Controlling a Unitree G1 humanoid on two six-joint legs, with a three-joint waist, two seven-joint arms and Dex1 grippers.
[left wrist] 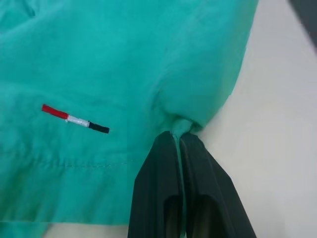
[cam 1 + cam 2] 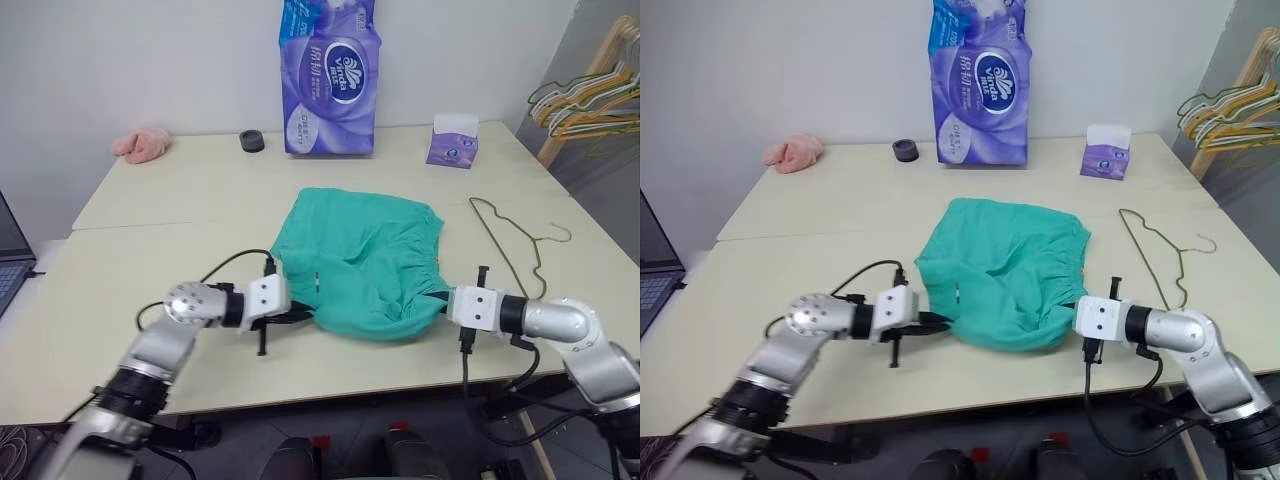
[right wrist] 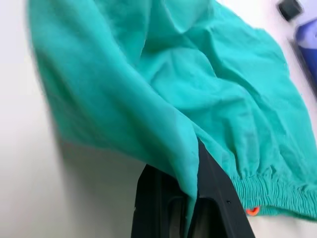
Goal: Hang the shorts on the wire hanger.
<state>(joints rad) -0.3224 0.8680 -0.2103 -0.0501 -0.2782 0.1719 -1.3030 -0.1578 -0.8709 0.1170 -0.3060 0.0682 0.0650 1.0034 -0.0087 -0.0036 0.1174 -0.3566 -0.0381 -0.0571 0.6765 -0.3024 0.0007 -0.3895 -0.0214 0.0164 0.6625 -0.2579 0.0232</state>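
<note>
Left eye view: both pincers, left gripper and right gripper, pinch the shorts' near edge on the table; the wire hanger lies just beyond the right one, lengthwise away.

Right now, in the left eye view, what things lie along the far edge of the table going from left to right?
Pink cloth → black ring → purple tissue pack → small tissue box.
</note>
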